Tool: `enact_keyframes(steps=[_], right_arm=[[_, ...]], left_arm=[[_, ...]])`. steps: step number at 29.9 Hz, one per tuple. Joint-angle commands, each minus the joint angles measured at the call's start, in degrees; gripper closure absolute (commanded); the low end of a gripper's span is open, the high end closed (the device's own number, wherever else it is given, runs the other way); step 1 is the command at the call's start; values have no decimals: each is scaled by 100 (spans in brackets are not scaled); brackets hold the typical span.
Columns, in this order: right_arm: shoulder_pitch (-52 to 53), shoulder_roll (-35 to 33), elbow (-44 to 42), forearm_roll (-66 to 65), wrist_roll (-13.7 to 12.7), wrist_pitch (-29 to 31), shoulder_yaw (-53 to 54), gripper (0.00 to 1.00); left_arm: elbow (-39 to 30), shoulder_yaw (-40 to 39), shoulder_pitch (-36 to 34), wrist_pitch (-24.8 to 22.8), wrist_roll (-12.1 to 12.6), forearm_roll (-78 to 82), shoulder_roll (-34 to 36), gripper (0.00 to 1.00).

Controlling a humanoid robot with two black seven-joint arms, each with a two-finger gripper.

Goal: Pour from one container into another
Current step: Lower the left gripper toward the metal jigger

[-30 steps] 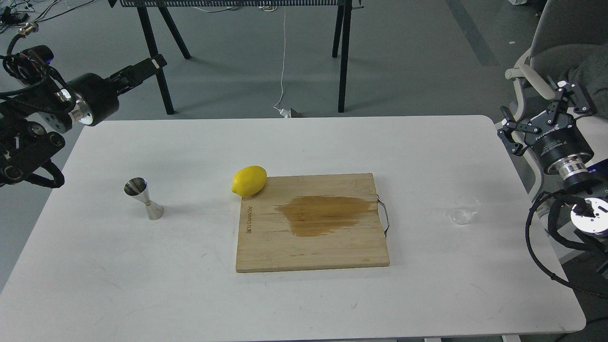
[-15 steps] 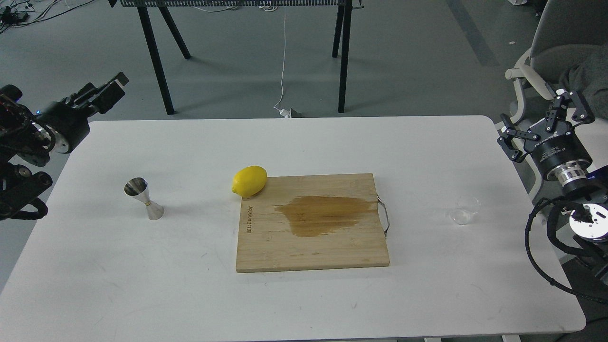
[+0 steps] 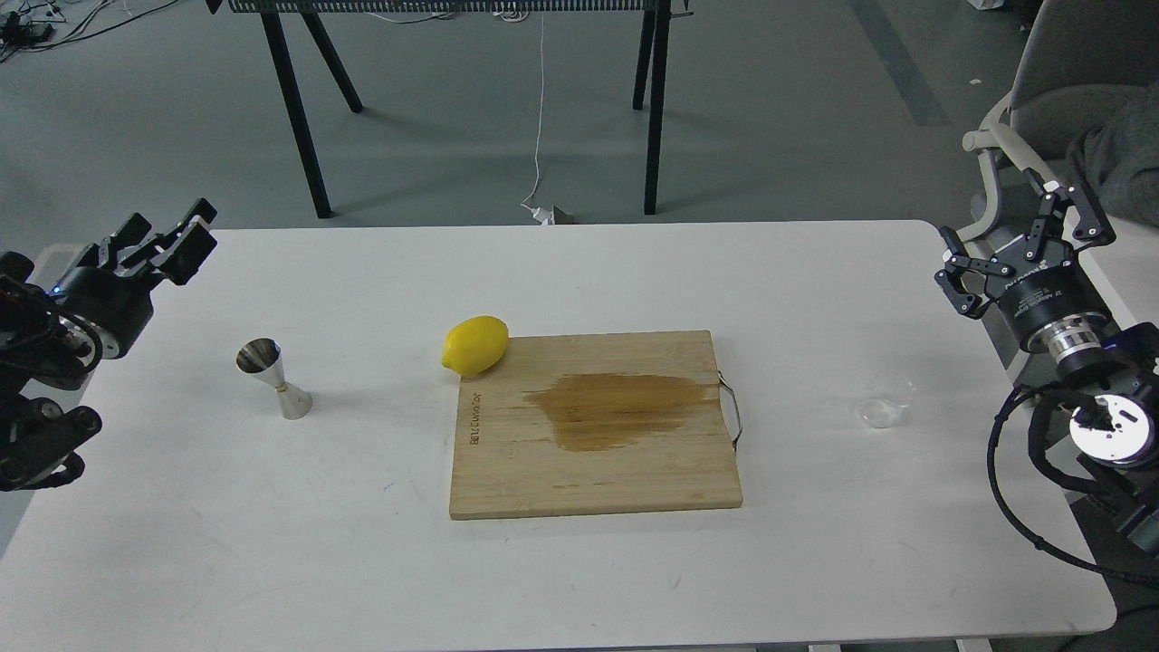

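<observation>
I see a white bench (image 3: 272,543) with rounded corners on a grey floor, black frame legs (image 3: 292,100) and a white cable (image 3: 541,109) behind it, and a grey chair (image 3: 1077,81) past its right end. I take the bamboo cutting board (image 3: 593,471) at the middle as my landmark: it carries a dark wet stain (image 3: 625,409), a metal handle on its right edge, and burnt-in lettering along its left edge that I cannot read. A yellow lemon (image 3: 475,345) lies touching the board's far left corner. My right pincer (image 3: 1019,249) hovers well right of the board, fingers spread, holding nothing. My left pincer (image 3: 163,240) hangs well left of it, fingers parted and empty. The steel jigger (image 3: 273,378), hourglass-shaped and shiny, stands upright left of the board. The clear glass cup (image 3: 883,403), colourless and faint, sits right of the board.
</observation>
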Motion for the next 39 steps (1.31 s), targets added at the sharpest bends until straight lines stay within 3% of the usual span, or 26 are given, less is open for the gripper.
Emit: enact_keyframes(steps=[1, 19, 25, 39], right_arm=[[1, 1, -2, 0, 0, 0, 2, 1], [-34, 9, -37, 0, 0, 0, 2, 1], [-43, 9, -37, 0, 0, 0, 2, 1], [-52, 9, -37, 0, 0, 0, 2, 1]], left_arm=[[-169, -13, 113, 2, 0, -4, -8, 1], [-239, -13, 772, 2, 0, -4, -25, 1], [-828, -39, 957, 2, 0, -4, 63, 1], [-1092, -22, 1194, 2, 0, 5, 247, 1]])
